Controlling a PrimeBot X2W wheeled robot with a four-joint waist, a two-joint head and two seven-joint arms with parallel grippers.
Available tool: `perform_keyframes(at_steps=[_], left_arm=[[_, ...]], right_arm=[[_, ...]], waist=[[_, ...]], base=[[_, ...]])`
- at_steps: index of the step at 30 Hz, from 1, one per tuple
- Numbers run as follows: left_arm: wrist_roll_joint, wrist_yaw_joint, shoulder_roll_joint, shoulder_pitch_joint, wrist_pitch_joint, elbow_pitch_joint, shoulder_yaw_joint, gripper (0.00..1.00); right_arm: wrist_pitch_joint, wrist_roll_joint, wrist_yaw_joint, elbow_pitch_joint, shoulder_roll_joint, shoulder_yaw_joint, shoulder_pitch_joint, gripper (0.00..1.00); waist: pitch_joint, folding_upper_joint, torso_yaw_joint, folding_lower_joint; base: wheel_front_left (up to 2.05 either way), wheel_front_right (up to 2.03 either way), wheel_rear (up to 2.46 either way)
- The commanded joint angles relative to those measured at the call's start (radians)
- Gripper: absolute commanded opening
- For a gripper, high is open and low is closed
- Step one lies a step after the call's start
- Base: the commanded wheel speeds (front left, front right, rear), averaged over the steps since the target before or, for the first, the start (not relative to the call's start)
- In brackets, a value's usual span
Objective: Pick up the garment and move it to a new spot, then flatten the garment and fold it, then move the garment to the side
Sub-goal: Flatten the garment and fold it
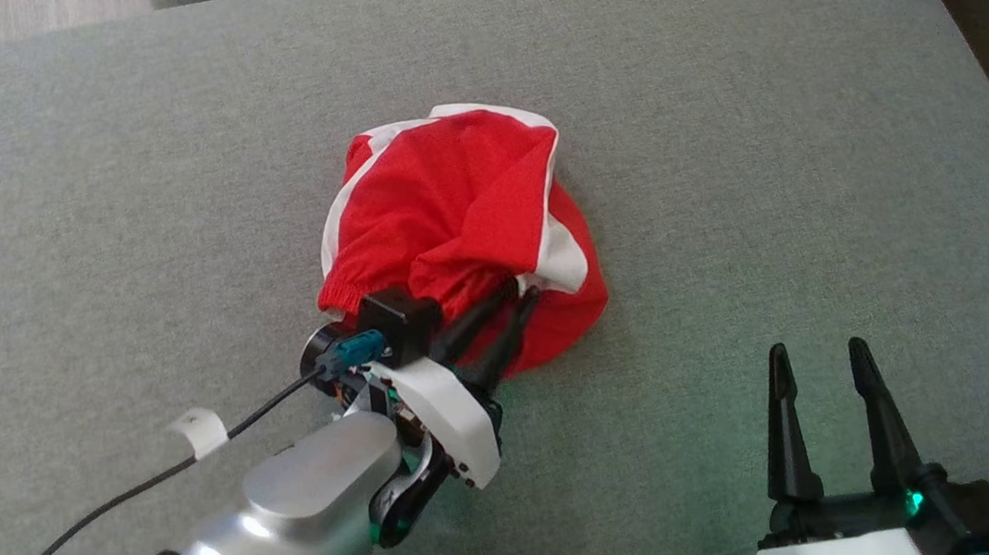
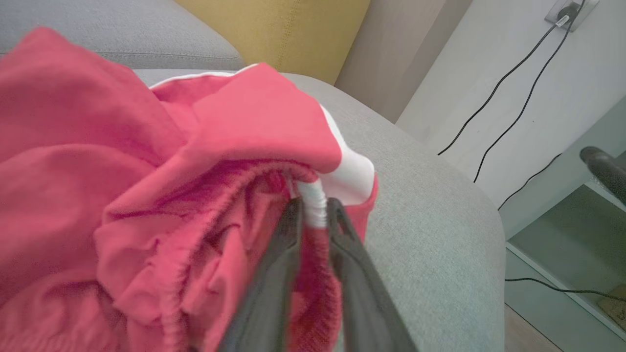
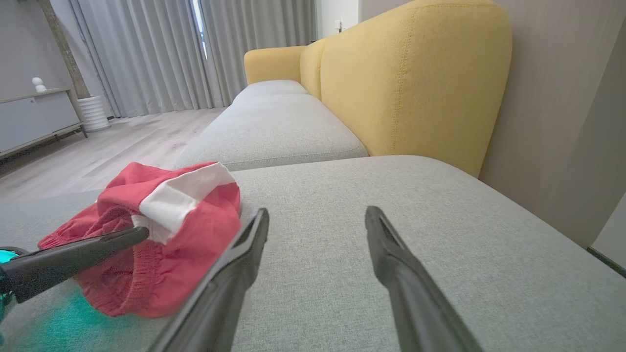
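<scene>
Jaws: left clamped on garment (image 1: 456,208), right open

Left wrist view: left jaws pinch its white elastic band. Head view shows those tips at the white band; garment bunched mid grey sofa seat (image 1: 798,145), right jaws spread apart from it. Right wrist view adds yellow backrest (image 3: 415,73) behind.

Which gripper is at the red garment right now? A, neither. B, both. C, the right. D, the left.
D: the left gripper's fingers straddle the garment's white waistband piece, while the right gripper stands open over bare cushion, apart from it.
</scene>
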Motion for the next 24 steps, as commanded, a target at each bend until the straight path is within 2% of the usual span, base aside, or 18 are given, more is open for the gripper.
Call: perform_keyframes(at_steps=[1,2,3,9,15,20,24], left_arm=[[-0.014,0.004,-0.003,-0.053,-0.015,-0.013,0.009,0.20],[-0.020,0.008,-0.003,-0.060,-0.020,-0.008,0.005,0.02],[-0.027,0.008,-0.003,-0.066,-0.024,-0.003,0.001,0.00],[-0.036,-0.018,-0.003,-0.123,-0.035,0.001,-0.049,0.00],[0.007,-0.046,-0.003,-0.335,0.018,0.004,-0.105,0.00],[0.016,-0.066,0.002,-0.548,0.040,-0.003,-0.077,0.00],[-0.022,-0.074,0.033,-0.607,0.044,-0.048,-0.046,0.00]], right_arm=[[-0.006,0.003,0.008,-0.027,-0.013,0.025,-0.029,1.00],[-0.006,0.003,0.008,-0.027,-0.013,0.025,-0.031,1.00],[-0.006,0.003,0.008,-0.026,-0.012,0.024,-0.033,1.00],[-0.006,0.002,0.008,-0.023,-0.011,0.020,-0.032,1.00],[-0.006,-0.002,0.008,-0.021,-0.007,0.034,-0.030,1.00],[-0.006,-0.006,0.008,-0.021,-0.001,0.042,-0.017,1.00],[-0.006,-0.011,0.008,-0.029,0.003,0.032,-0.002,1.00]], waist=[[0.000,0.0000,0.002,0.0000],[0.000,0.0000,0.002,0.0000],[-0.002,0.0000,0.003,0.0000],[-0.029,0.0000,0.015,0.0000],[-0.080,0.0000,0.011,0.0000],[-0.128,0.0000,0.000,0.0000],[-0.154,0.0000,0.012,0.0000]], base=[[0.00,0.00,0.00],[0.00,0.00,0.00],[0.00,0.00,0.00],[0.00,0.00,0.00],[0.00,0.00,0.00],[0.00,0.00,0.00],[0.00,0.00,0.00]])
